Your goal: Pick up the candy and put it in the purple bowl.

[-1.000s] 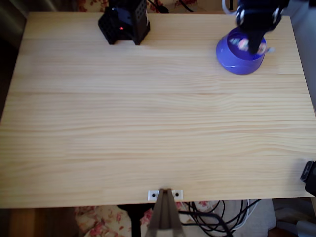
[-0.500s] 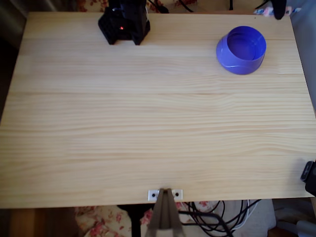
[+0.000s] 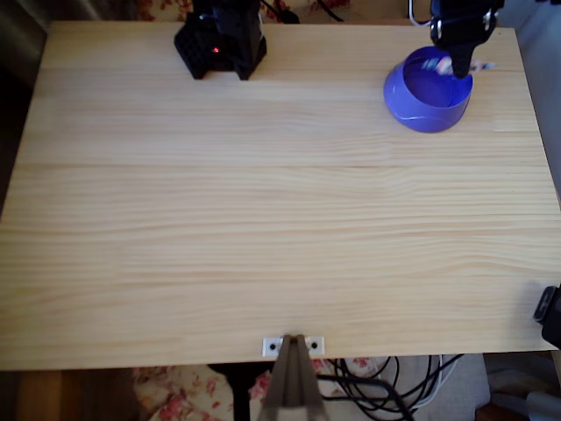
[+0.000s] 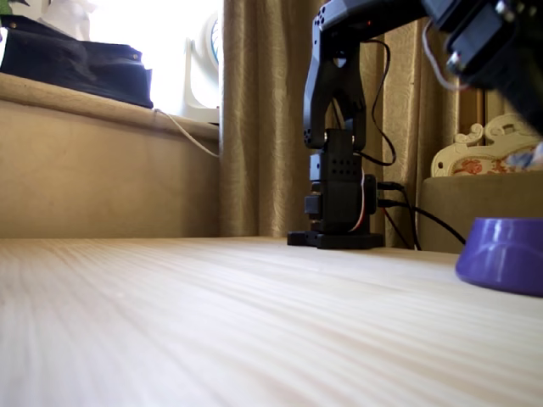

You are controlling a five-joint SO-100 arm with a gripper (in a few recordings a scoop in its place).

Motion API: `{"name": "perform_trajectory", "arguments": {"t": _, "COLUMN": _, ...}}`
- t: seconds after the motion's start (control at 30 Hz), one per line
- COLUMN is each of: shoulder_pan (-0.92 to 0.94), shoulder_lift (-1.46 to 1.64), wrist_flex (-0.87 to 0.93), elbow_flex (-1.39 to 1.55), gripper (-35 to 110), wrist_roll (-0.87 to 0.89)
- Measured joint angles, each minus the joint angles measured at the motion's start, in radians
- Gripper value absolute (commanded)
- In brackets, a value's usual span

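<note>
Fingers (image 3: 459, 63) back over purple bowl (image 3: 427, 101), clamped on candy (image 3: 462, 65) above it

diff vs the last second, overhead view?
Half a second ago the tool was up past the table's far edge; now it is back over the purple bowl, as a second ago, the candy at its tip and not visibly let go. Bowl, arm base and table unchanged.

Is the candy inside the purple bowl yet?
Not yet. The small pink-and-white wrapped candy is still pinched in the black tool, hanging above the round purple plastic bowl, whose visible floor looks empty.
</note>
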Motion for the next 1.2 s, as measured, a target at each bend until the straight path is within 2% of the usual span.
{"name": "perform_trajectory", "arguments": {"t": 0.2, "shoulder_pan": 0.012, "shoulder_lift": 0.015, "wrist_flex": -0.018, "elbow_flex": 0.041, "gripper": 14, "wrist_roll": 0.0}}
{"name": "perform_trajectory", "arguments": {"t": 0.33, "shoulder_pan": 0.011, "shoulder_lift": 0.029, "wrist_flex": -0.018, "elbow_flex": 0.041, "gripper": 0, "wrist_roll": 0.026}}
{"name": "perform_trajectory", "arguments": {"t": 0.47, "shoulder_pan": 0.063, "shoulder_lift": 0.021, "wrist_flex": 0.04, "elbow_flex": -0.006, "gripper": 0, "wrist_roll": 0.135}}
{"name": "perform_trajectory", "arguments": {"t": 0.67, "shoulder_pan": 0.183, "shoulder_lift": 0.0, "wrist_flex": 0.138, "elbow_flex": -0.127, "gripper": -1, "wrist_roll": 0.308}}
{"name": "perform_trajectory", "arguments": {"t": 1.0, "shoulder_pan": 0.42, "shoulder_lift": -0.008, "wrist_flex": 0.42, "elbow_flex": -0.224, "gripper": -1, "wrist_roll": 0.371}}
{"name": "perform_trajectory", "arguments": {"t": 1.2, "shoulder_pan": 0.634, "shoulder_lift": 0.098, "wrist_flex": 0.439, "elbow_flex": -0.14, "gripper": -1, "wrist_roll": 0.393}}
